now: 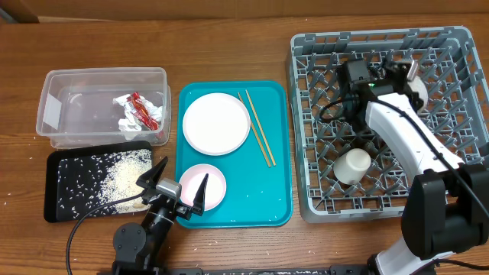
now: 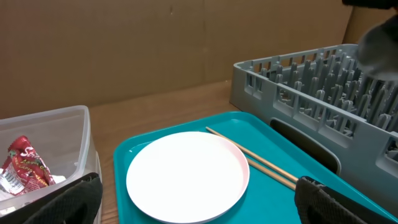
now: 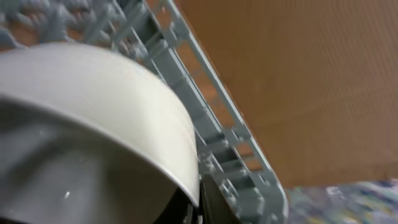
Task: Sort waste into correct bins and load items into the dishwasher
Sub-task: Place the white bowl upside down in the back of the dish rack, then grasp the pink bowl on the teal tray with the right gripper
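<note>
My right gripper is over the far side of the grey dish rack, shut on the rim of the pale grey-blue bowl. The bowl fills the right wrist view, with the fingers pinching its edge. A small white cup stands upside down in the rack. My left gripper is open and empty, well above the near left of the teal tray, by the pink plate. The white plate and the chopsticks lie on that tray.
The clear tub at the far left holds the red-and-white wrapper and tissue. The black tray in front of it holds rice grains. The teal tray lies between the bins and the rack.
</note>
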### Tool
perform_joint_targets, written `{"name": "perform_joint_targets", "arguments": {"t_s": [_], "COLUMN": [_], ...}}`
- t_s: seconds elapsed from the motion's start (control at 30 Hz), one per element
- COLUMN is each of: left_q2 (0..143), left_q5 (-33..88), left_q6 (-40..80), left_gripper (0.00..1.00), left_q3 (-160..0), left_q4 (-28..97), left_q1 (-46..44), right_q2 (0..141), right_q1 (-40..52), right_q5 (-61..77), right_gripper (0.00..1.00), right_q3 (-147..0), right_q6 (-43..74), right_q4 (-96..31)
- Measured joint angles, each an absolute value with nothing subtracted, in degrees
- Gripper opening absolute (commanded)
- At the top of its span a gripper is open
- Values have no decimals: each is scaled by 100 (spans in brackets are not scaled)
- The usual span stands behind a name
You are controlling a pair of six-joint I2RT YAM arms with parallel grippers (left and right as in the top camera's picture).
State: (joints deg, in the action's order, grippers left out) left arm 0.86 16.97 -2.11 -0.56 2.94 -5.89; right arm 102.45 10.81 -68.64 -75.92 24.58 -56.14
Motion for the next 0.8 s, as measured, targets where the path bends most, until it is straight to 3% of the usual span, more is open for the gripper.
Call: {"name": "perform_joint_targets", "arguments": {"t_s": [0.13, 0.3, 0.53, 0.67, 0.8], "left_q2": [86, 86, 86, 86, 86], "left_q5": [1697, 1697, 1697, 1697, 1697], "left_q6": [-211, -211, -211, -211, -211], "left_gripper": [100, 100, 100, 100, 100], "left_q3": [-56, -56, -56, -54, -54], "left_q4": [294, 294, 294, 294, 294], "left_q1": [-589, -589, -589, -589, -589], "right_q2": [10252, 10256, 10256, 10254, 10263], "right_q1": [1087, 1087, 1118, 1319, 1605], "right_q5": [-6932, -6943, -6748, -6458, -5282], "right_gripper": [4, 4, 5, 11, 18], "right_q3": [-7599, -7599, -7612, -7612, -7612], "right_q6": [1619, 1173, 1968, 2189, 2512], "right_q4": [-4709, -4943, -6134, -6517, -6956]}}
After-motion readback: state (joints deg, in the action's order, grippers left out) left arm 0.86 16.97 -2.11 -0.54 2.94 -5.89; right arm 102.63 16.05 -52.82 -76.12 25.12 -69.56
